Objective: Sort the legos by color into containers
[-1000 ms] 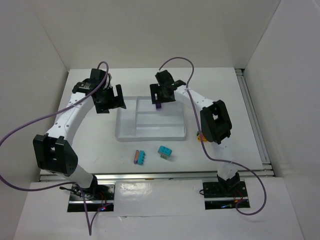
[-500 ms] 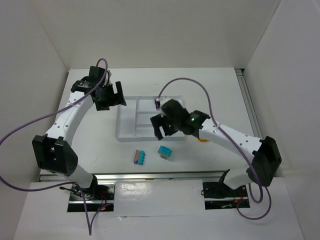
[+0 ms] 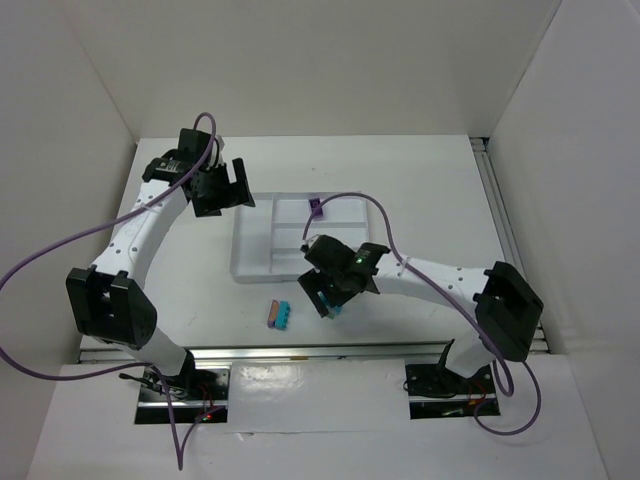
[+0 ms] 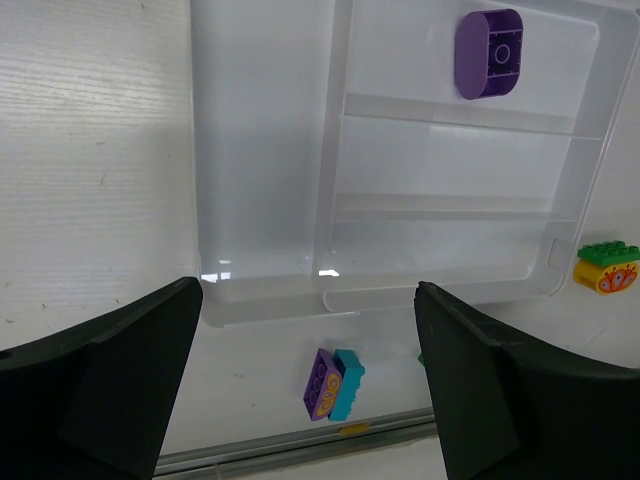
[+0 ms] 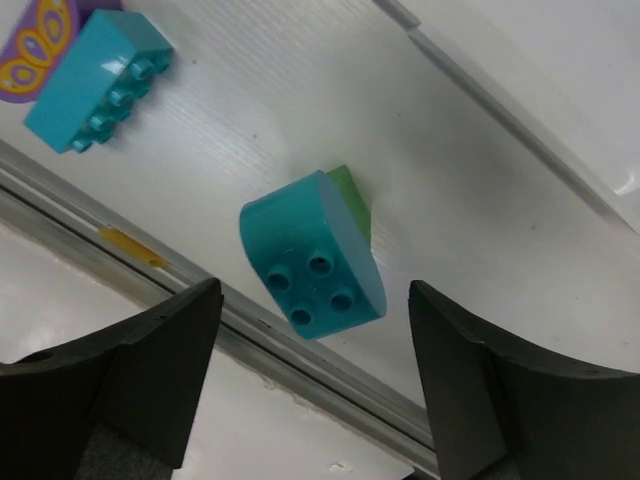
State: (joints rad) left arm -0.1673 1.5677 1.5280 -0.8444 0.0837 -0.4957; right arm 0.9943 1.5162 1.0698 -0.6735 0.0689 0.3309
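Well, our right gripper [image 5: 312,300] stood with jaws spread and empty, straddling the cyan brick [image 5: 312,262] without touching it. To pick it well, we judged we should come down square, centre the brick's flat sides between the jaws and close low. A green brick [image 5: 350,205] was joined behind it and could twist the pair. The cyan piece was glossy hard plastic, one end rounded, four studs showing, and it lay on the table just in front of the tray [image 3: 250,262]. Our left gripper [image 4: 308,295] hung released over the tray. Of its milky, thin-walled compartments, only the far long one held anything: a purple brick [image 4: 489,53].
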